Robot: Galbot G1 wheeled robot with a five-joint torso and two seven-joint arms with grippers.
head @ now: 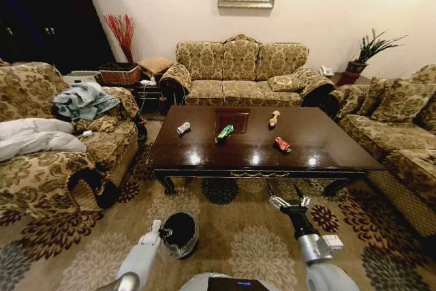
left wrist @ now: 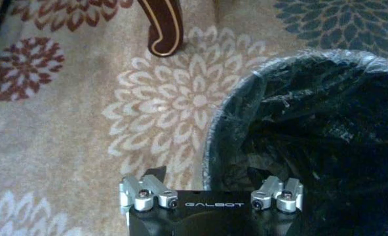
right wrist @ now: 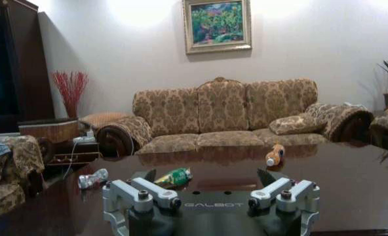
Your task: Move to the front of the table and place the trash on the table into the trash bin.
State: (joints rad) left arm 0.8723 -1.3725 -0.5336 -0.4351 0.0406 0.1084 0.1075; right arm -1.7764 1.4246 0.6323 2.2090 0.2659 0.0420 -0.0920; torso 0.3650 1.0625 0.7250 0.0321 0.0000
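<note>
Four bits of trash lie apart on the table (head: 320,142) in your head view: silver wrapper (head: 183,127), green wrapper (head: 224,133), brown-orange bottle (head: 274,118), red wrapper (head: 282,144). Your left wrist view puts the left gripper (left wrist: 211,192), fingers spread wide, at the rim of the trash bin (left wrist: 312,132) on the carpet (left wrist: 82,123). Your right wrist view shows the right gripper (right wrist: 210,192) wide and empty at the table's near edge, facing the sofa (right wrist: 223,118).

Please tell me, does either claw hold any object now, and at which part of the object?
Nothing is held. The left claw is open above the trash bin; the right claw is open before the table, where the trash lies.
</note>
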